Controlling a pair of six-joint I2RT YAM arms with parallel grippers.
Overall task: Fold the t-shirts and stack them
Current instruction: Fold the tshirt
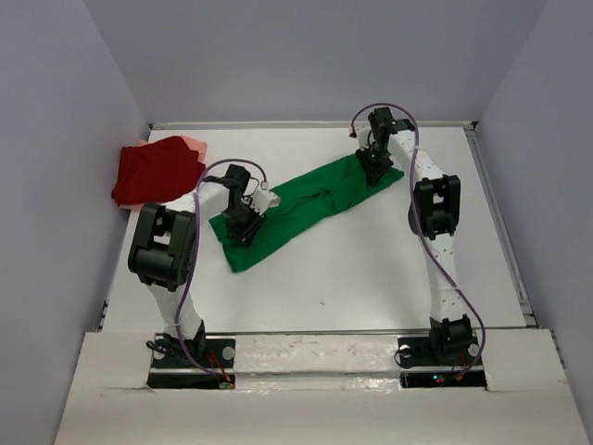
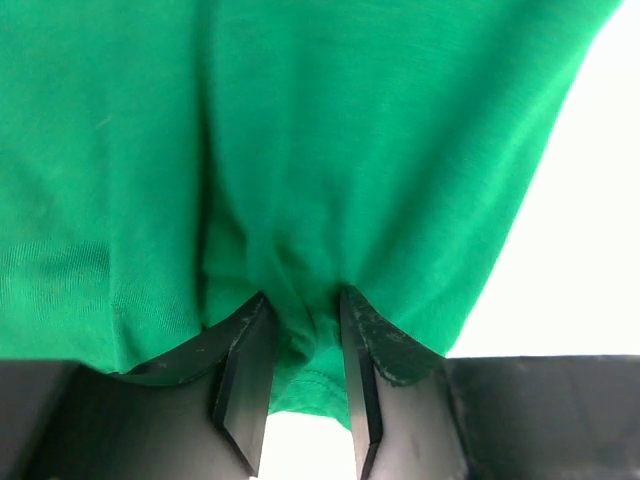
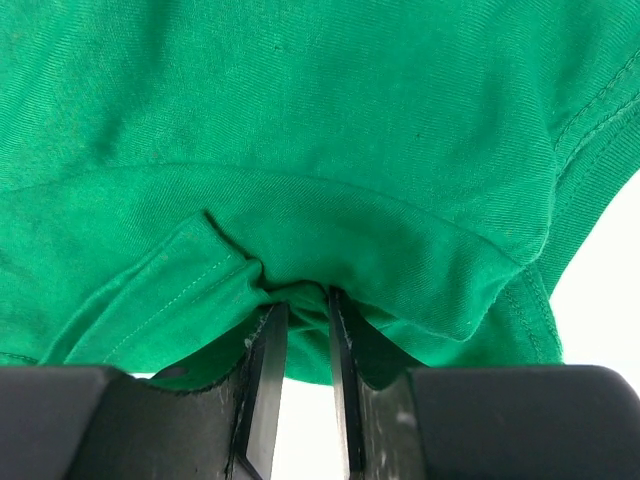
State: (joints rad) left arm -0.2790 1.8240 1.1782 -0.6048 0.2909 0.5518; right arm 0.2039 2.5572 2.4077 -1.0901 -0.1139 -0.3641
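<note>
ok so the left gripper [image 2: 305,300] has a bunch of the green t-shirt [image 1: 306,204] pinched between its fingers. On the left wrist cam the cloth is gathered right into the gap and touches both pads. The right gripper [image 3: 303,305] is clamped on a stitched hem at the other end, with a little tuck of fabric squeezed between its fingers. So both hands are holding cloth, one at each end.

The green shirt itself lies as a long narrow band running diagonally across the middle of the table [image 1: 371,278], from left of centre up toward the far right corner. Looks to me like it's already folded lengthwise.

The dark red t-shirt [image 1: 153,171] is parked at the far left corner, sitting on the pale pink t-shirt [image 1: 193,144], which only peeks out along the far and near sides. Can't tell how neatly either one is folded.

My read: we're mid-fold on the green one, with the crosswise fold coming up. The next move probably needs both ends lifted together, one end carried over onto the other without letting the band sag or twist, then the whole thing goes over to the pile in the corner.
</note>
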